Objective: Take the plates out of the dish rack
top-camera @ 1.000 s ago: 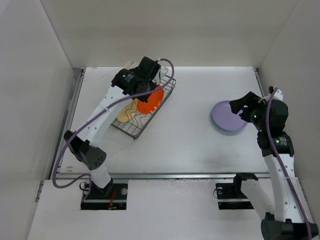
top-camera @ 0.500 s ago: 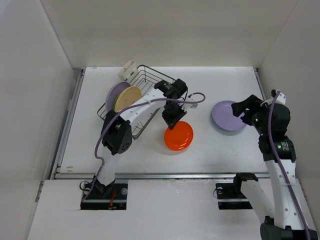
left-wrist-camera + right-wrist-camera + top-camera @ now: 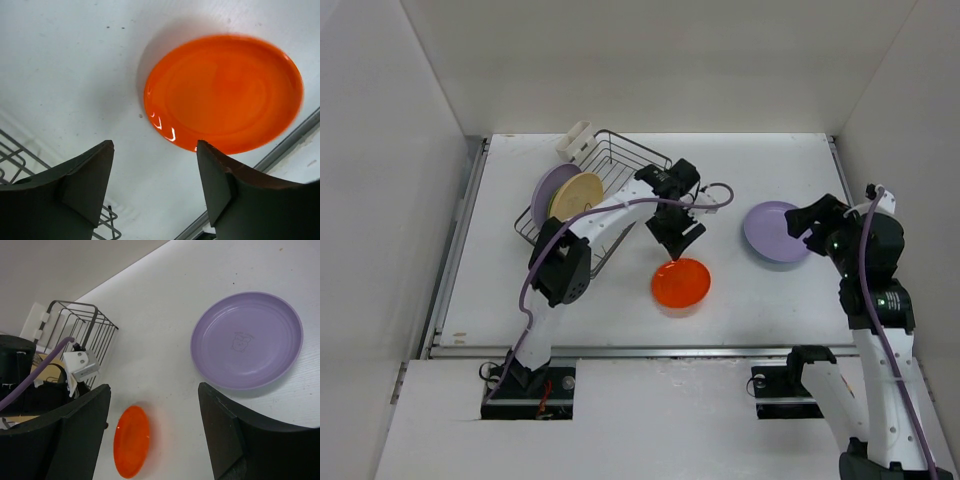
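We see the white table (image 3: 760, 170) first. On its far left part sits the dish rack (image 3: 625, 160), a dark wire basket. Its long axis runs on a slant, from the far side, near the middle of the table, down toward the near left. The near-left end points roughly at the left arm's base.

To the right, well apart from the rack, a lavender plate (image 3: 775, 233) lies flat on the table. Two plates stand on edge in the rack's left half, a purple one (image 3: 552, 188) and, overlapping it, a tan one (image 3: 578, 195). A smaller orange plate (image 3: 681, 284), just let go, is dropping tilted onto the table, near the rack's right side and apart from it.

We find the left gripper (image 3: 677, 235) hanging above the orange plate's far edge, its jaws spread and empty. The right gripper (image 3: 815, 222) hovers beside the lavender plate's right rim, and its jaws also stand apart with nothing between them.

Smallest is the cream box (image 3: 575, 140), fixed at the rack's far-left corner.
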